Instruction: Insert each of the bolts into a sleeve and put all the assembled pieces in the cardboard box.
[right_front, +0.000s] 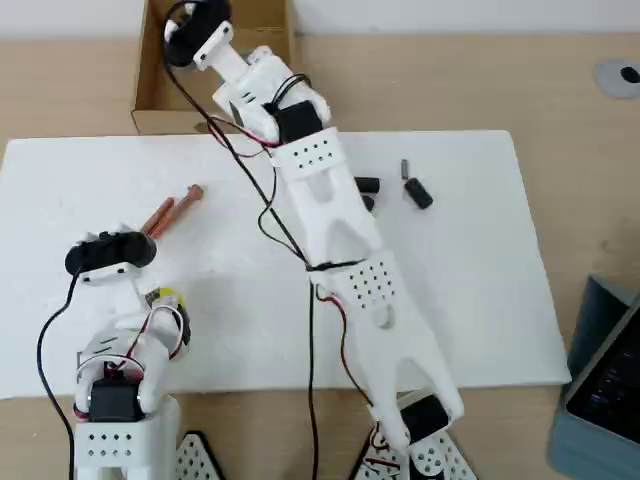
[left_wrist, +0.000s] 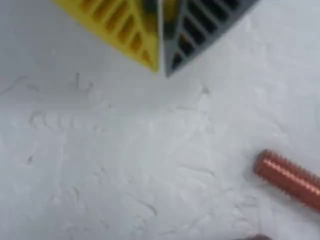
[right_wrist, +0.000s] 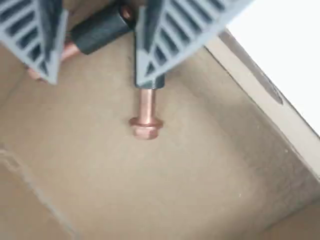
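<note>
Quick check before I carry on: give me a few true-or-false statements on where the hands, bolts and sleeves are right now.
1. The right hand is open over the cardboard box. True.
2. The left hand grips a bolt. False: it is shut on nothing above the white mat, with a bolt lying nearby.
3. Two bare bolts lie on the mat. True.
4. Every sleeve is in the box. False: two black sleeves lie on the mat.
5. The box holds two assembled pieces. True.
</note>
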